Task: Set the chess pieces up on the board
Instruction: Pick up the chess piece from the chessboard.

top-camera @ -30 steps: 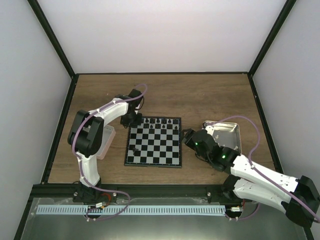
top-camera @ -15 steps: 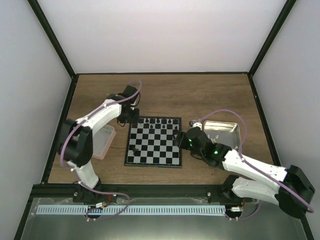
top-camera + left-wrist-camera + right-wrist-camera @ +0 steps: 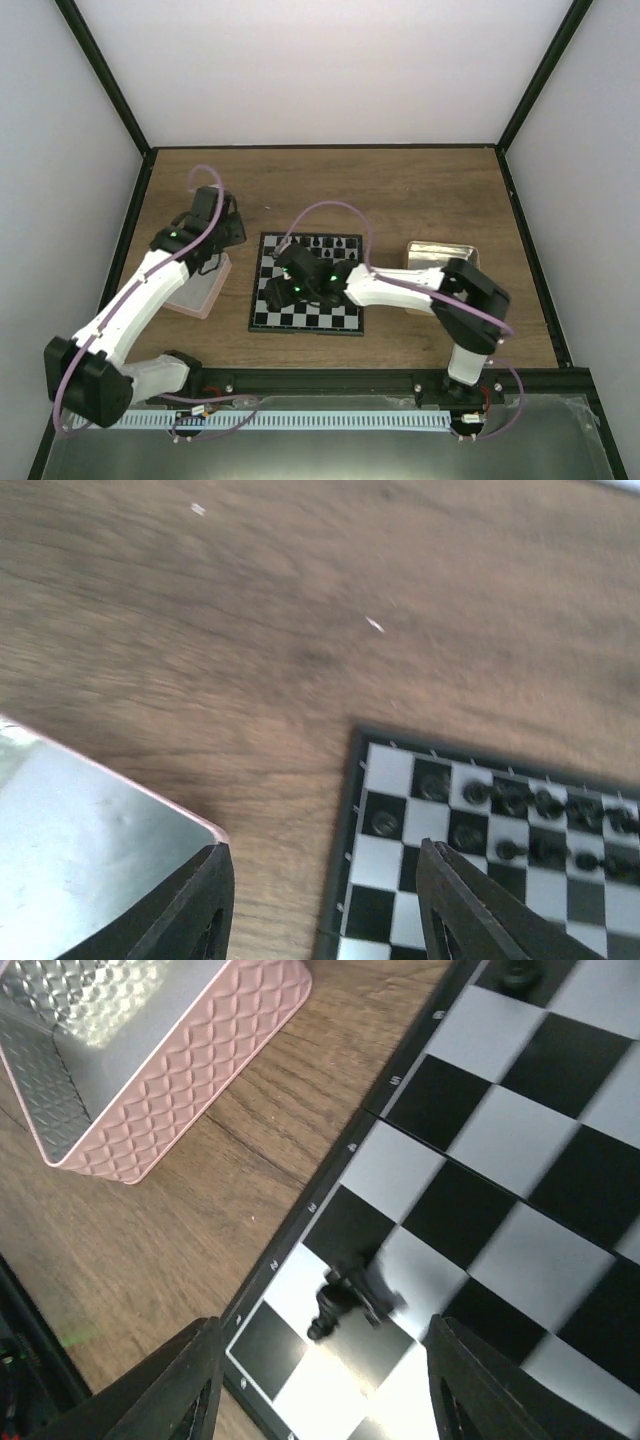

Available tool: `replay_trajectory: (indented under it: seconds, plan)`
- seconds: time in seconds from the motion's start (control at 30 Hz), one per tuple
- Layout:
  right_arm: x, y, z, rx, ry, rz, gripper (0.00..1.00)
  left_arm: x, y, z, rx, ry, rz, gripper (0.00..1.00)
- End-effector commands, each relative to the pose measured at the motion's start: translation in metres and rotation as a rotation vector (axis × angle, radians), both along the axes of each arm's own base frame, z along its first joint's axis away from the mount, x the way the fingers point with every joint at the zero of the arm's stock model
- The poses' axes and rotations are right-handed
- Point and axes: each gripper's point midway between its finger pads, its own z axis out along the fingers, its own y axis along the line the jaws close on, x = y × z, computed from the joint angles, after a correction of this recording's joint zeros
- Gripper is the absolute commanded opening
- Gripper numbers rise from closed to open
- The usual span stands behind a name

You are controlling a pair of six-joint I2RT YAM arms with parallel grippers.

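The board (image 3: 330, 310) lies mid-table, with a row of black chess pieces (image 3: 330, 243) along its far edge. My right gripper (image 3: 280, 287) reaches across the board to its near-left part. In the right wrist view it is open (image 3: 325, 1390) and empty, just above a lone black piece (image 3: 345, 1298) that lies tipped on the board (image 3: 500, 1130) near a corner. My left gripper (image 3: 220, 243) hovers open and empty (image 3: 325, 910) between the pink tray (image 3: 90, 830) and the board's far-left corner (image 3: 385, 865). Black pieces (image 3: 545, 805) show there. No cream-white pieces are visible.
The pink tray (image 3: 195, 290) lies left of the board and also shows in the right wrist view (image 3: 170, 1070). A tan metal tray (image 3: 440, 255) sits right of the board, partly behind my right arm. Black frame rails bound the table.
My right gripper swept from beside the tan tray across the board to its near-left corner. My left gripper drew back from the board's far-left corner toward the pink tray.
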Motion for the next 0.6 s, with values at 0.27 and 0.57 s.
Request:
replay_trajectory:
  seconds: [0.27,0.57]
  plan:
    - [0.004,0.041,-0.05,-0.295,-0.028,0.084,0.55,-0.015,0.077,0.025,-0.044,-0.167,0.283,0.55]
    - [0.015,0.033,-0.063,-0.425,-0.054,0.019,0.45,-0.018,0.071,0.018,-0.08,-0.163,0.232,0.57]
